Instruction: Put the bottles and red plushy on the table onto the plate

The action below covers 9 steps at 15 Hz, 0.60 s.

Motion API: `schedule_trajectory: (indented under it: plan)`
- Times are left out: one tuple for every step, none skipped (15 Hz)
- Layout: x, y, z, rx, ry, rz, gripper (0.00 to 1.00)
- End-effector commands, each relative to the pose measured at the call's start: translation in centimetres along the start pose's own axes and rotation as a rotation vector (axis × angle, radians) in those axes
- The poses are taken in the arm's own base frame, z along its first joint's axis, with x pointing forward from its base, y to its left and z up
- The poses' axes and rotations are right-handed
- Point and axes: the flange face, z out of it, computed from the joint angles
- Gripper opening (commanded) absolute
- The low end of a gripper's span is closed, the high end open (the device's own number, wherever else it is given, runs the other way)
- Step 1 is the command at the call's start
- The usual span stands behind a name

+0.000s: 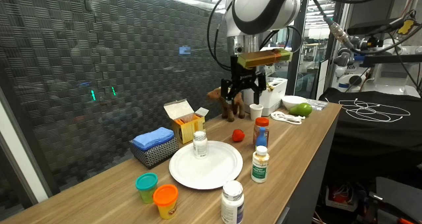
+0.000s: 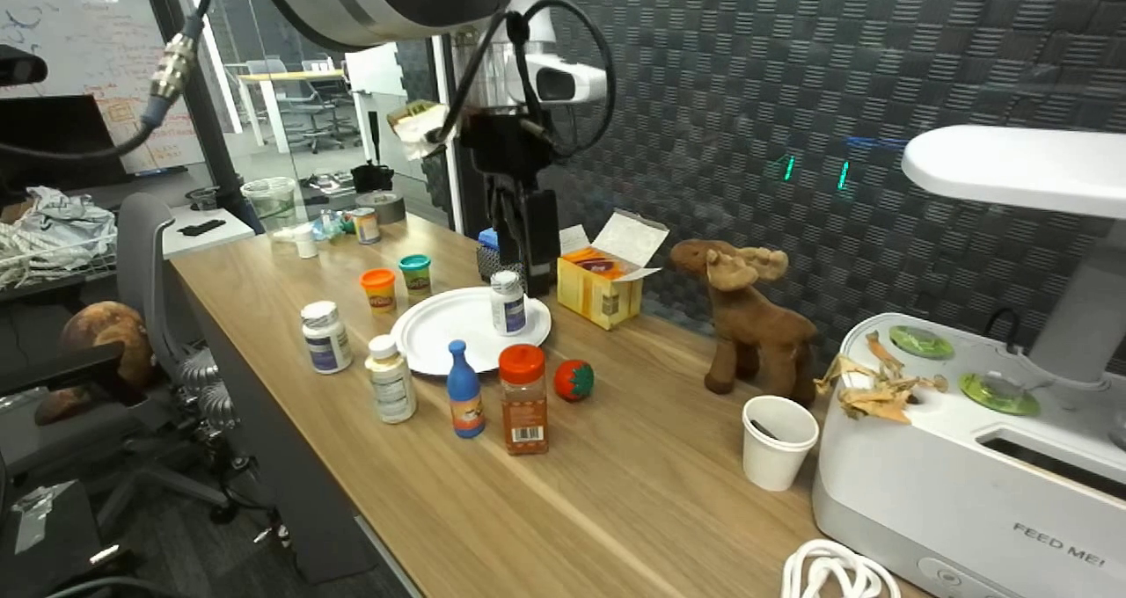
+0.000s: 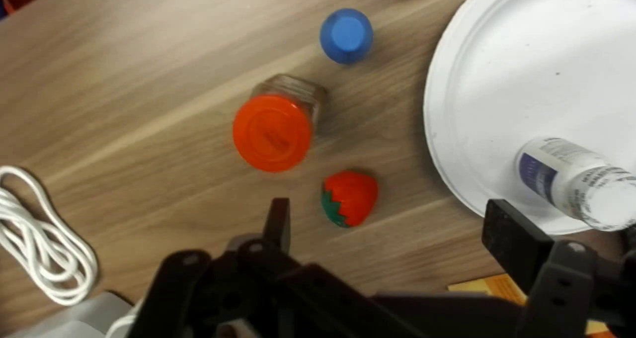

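The white plate [image 1: 214, 171] lies on the wooden table [image 2: 669, 510] with a white bottle [image 2: 508, 306] standing on it. The red plushy [image 3: 352, 198], green along one edge, rests beside the plate. A red-capped jar [image 2: 524, 404], a blue bottle [image 2: 464, 394], a white bottle with a green label [image 1: 260, 166] and another white bottle [image 1: 232, 204] stand upright in a row along the plate's side. My gripper [image 3: 390, 213] is open, nothing between its fingers [image 3: 516, 238]. It hangs well above the table, and the plushy appears below the gap in the wrist view.
Behind the plate are an open yellow box [image 1: 188, 125] and a patterned box with blue cloth [image 1: 154, 145]. Two tubs, orange-lidded [image 2: 379, 288] and teal-lidded [image 2: 416, 273], stand nearby. A brown plush animal [image 2: 748, 317], paper cup [image 2: 776, 444] and white appliance [image 2: 959, 457] occupy the other end.
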Motion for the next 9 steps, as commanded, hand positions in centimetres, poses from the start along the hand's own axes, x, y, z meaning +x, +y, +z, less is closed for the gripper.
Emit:
schedule_trajectory:
  plan:
    - [-2.7,3.4,1.0,-0.001,0.011,0.137,1.00]
    - [-3.0,4.0,1.6,-0.003,0.006,0.158,1.00]
    - [-3.2,4.7,2.1,-0.006,0.004,0.181,1.00]
    - [-3.3,5.3,2.6,-0.010,0.000,0.201,1.00]
    - [-3.4,5.7,3.0,-0.012,-0.005,0.220,1.00]
    - [-3.6,6.0,3.4,-0.014,-0.012,0.237,1.00]
    - [-3.7,6.3,3.8,-0.020,-0.020,0.250,1.00]
    - [-3.6,6.5,4.0,-0.019,-0.024,0.259,1.00]
    - [-3.5,6.8,4.3,-0.021,-0.023,0.267,1.00]
